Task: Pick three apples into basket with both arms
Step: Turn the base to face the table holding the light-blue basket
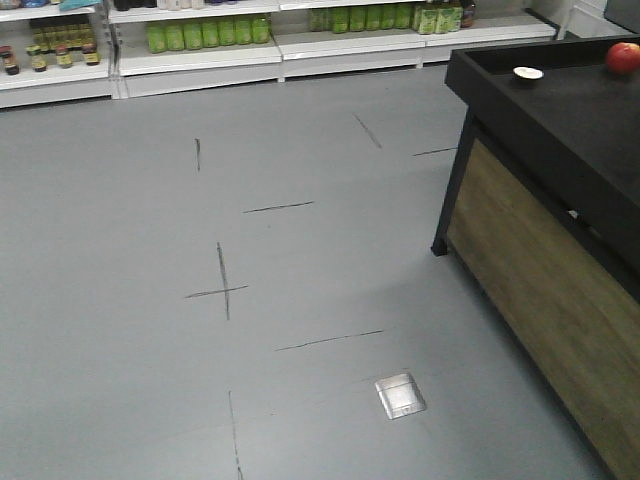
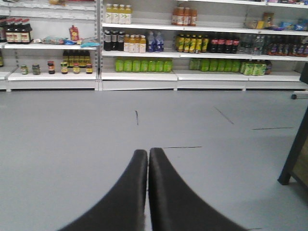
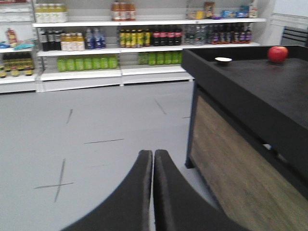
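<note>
One dark red apple lies on the black counter top at the far right; the right wrist view shows this apple too, far beyond my fingers. The basket is out of view. My left gripper is shut with nothing in it, hanging over bare grey floor and facing the shelves. My right gripper is also shut and empty, over the floor just left of the counter's corner. Neither arm appears in the front view.
A small white dish sits on the counter near its back edge. The counter has wood side panels and a black leg. Stocked shelves line the far wall. A metal floor plate is set in the marked grey floor.
</note>
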### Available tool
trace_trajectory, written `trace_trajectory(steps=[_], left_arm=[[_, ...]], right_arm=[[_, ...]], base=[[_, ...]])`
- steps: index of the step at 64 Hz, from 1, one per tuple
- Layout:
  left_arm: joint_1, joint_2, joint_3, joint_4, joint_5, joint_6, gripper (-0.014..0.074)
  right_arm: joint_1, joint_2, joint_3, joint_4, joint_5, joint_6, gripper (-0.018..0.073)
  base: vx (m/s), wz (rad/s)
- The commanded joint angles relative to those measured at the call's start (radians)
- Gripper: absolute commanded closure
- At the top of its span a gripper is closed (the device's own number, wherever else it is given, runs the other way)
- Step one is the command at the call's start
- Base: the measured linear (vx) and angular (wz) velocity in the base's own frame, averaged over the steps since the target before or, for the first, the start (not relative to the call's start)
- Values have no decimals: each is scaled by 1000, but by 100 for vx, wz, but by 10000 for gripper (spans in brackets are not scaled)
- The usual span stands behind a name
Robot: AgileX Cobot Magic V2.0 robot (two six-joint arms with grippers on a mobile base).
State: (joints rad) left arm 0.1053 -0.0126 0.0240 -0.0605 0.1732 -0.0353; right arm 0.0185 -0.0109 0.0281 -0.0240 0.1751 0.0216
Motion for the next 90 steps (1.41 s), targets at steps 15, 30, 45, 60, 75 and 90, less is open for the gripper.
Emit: trace_trajectory(steps=[15,30,45,60,75,90], left_arm=[[-6,-15,23,-9,-70,-3,603],[-6,-15,23,-9,-70,-3,603],[-6,-15,23,-9,-70,-3,603],[-6,-15,23,-9,-70,-3,603],[-6,-15,23,-9,-70,-3,603],[-6,-15,23,-9,-70,-3,603]], right_arm=[[-8,-10,14,-11,-73,-9,564],[-8,-10,14,-11,-73,-9,564],[-8,-10,14,-11,-73,-9,564],[-8,-10,14,-11,-73,-9,564],[-8,-10,14,-11,-71,-9,564],[-8,-10,14,-11,-71,-9,564]], base=[[19,-46],[16,-59],[16,-63],[16,-60],[14,-55],[13,-56]])
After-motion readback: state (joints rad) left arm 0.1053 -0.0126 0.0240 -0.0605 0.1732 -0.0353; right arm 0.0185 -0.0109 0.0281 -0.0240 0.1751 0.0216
